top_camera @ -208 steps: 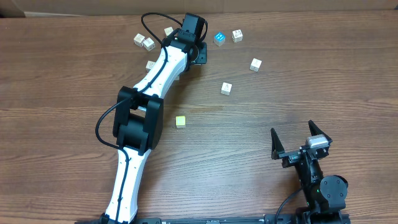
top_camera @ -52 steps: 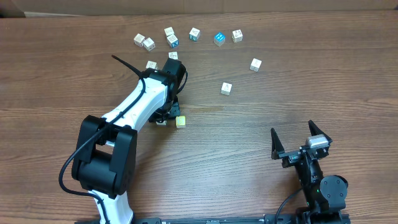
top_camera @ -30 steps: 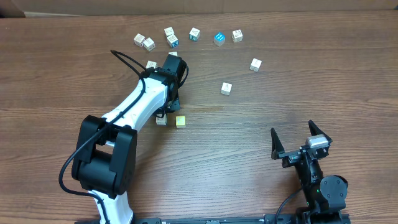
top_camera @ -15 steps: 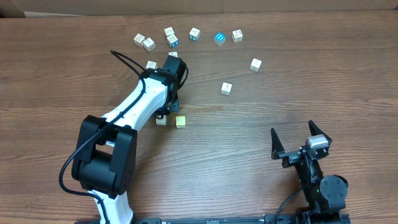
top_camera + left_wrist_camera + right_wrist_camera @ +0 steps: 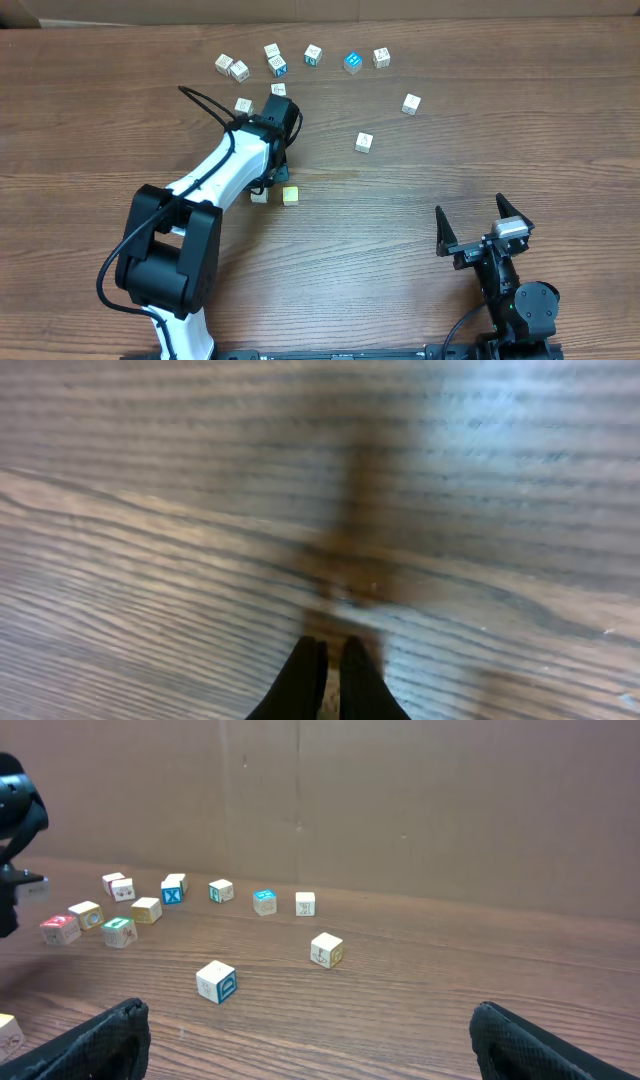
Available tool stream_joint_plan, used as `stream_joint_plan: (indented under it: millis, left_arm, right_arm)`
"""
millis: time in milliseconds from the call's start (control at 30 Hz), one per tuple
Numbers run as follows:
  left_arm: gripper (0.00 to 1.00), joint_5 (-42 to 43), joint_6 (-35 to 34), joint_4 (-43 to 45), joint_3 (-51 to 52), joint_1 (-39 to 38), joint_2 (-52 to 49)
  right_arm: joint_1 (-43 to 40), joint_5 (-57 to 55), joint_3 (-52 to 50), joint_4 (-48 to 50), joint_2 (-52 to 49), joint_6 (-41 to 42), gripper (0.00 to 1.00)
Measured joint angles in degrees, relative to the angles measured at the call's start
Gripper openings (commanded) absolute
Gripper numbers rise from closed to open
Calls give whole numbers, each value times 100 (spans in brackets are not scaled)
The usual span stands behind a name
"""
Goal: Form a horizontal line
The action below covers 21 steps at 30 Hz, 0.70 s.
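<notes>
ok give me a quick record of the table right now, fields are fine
left gripper: fingers nearly together, nothing visible between them, low over the wood
right gripper: open, empty, at the near edge
line start: yellow block and pale block side by side, mid-table
loose blocks: blue block and others scattered toward the far edge, not aligned
table: brown wood grain

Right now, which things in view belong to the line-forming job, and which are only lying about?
For the job: yellow wooden cube; pale wooden cube beside it; blue lettered cube; other scattered cubes.
Lying about: brown cardboard wall; open right gripper.
</notes>
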<state>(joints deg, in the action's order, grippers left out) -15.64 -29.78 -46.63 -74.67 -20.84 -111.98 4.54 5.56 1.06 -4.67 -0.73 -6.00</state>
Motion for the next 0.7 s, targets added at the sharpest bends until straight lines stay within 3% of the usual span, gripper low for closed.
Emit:
stream_joint_plan:
  millis: [533,700]
  left_arm:
    - [4,35,22,-55,50,24,0]
    - [4,39,24,-444,-407,186,0]
  right_arm:
    - [0,0,0,-4,0,0,100]
    - [0,0,0,-4,0,0,100]
